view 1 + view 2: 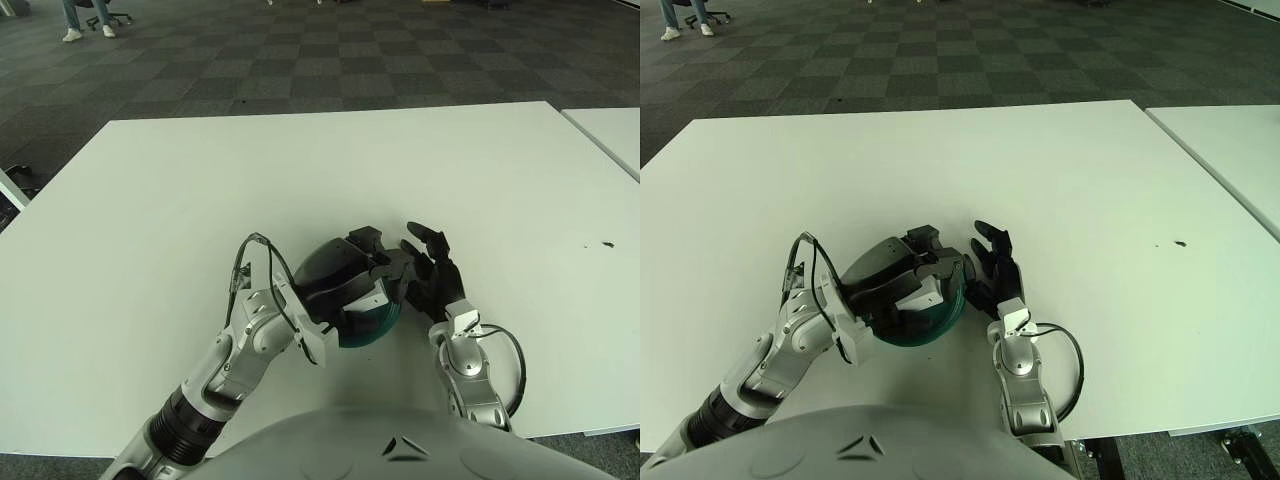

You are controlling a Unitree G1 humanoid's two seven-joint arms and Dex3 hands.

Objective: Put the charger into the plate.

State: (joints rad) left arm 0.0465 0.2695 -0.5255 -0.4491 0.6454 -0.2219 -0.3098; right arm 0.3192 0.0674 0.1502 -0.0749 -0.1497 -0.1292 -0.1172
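One teal plate [375, 325] sits on one white bench [330, 170], near its front edge. The left hand [372, 275] hangs directly over the plate, covering most of it, fingers curled around what looks like a white charger [370, 298], likely to lower it in. The right hand [432, 272] stands just right of the plate, fingers spread and empty, perhaps steadying it.

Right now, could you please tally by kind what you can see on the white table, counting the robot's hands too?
Plates: 1, teal plate, mostly covered by the left hand
Robot hands: 2, left hand over the plate, right hand beside it on its right
Chargers: 1, white, in the left hand
Total: 4
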